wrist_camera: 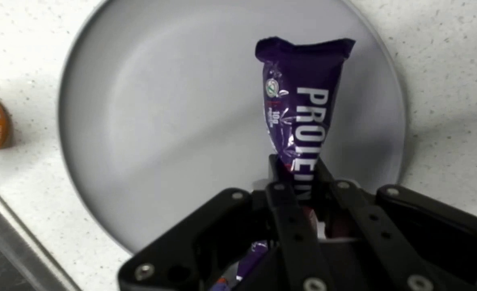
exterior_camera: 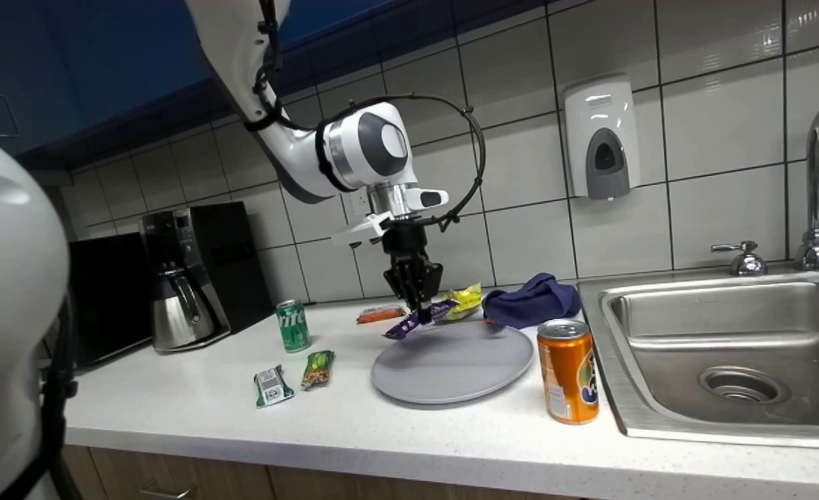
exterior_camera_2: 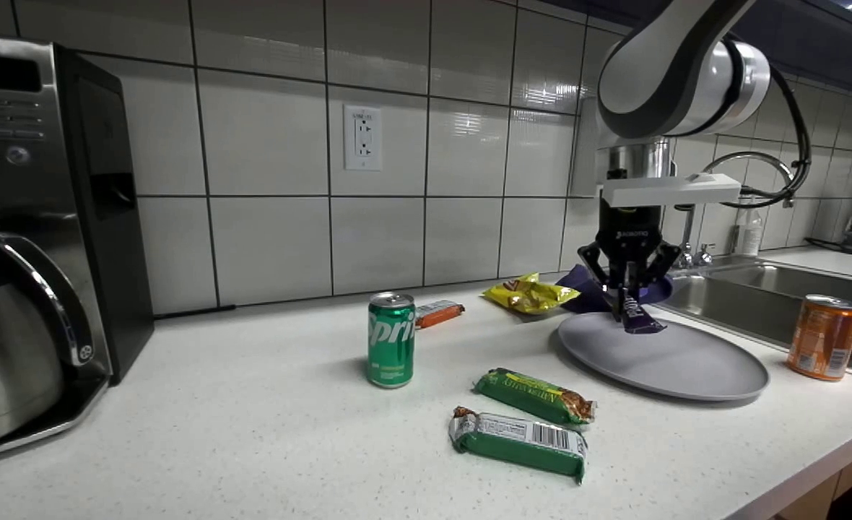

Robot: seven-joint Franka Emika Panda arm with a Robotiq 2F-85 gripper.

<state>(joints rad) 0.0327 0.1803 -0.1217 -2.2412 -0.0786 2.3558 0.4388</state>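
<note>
Okay, in an exterior view: the only arm (exterior_camera: 364, 139) is slanting in from 11 o'clock, wrist bending, jaws pointing to 6 o'clock. They are gripping the purple bar (exterior_camera: 401, 328), long axis running roughly from 8 to 2 o'clock. Bar is hanging over the gray plate (exterior_camera: 451, 375), at the plate's 11 o'clock side. Purple cloth (exterior_camera: 531, 302) is bunching at 3 o'clock from the jaws; orange can (exterior_camera: 568, 378) is standing at the plate's 3 o'clock, on the white surface (exterior_camera: 208, 403).

Also in an exterior view: the bar's near end is poking out below the jaws toward 5 o'clock; can't tell if it is touching the plate. Yellow bag (exterior_camera_2: 532, 294) is lying at 9 o'clock from the jaws, green can (exterior_camera_2: 390, 343) standing farther that way, a green-wrapped bar (exterior_camera_2: 534, 396) lying between 7 and 8 o'clock.

Wrist view: jaws are showing toward 6 o'clock, pinching across the bar's width, wrapper narrowing there. Free end is extending to 12 o'clock, "PROTEIN" lettering facing up. Bar is covering the plate's 3 o'clock half, so the plate's middle is lying at 9 o'clock from it. Sink (wrist_camera: 16, 242) is cutting in at 8 o'clock.
</note>
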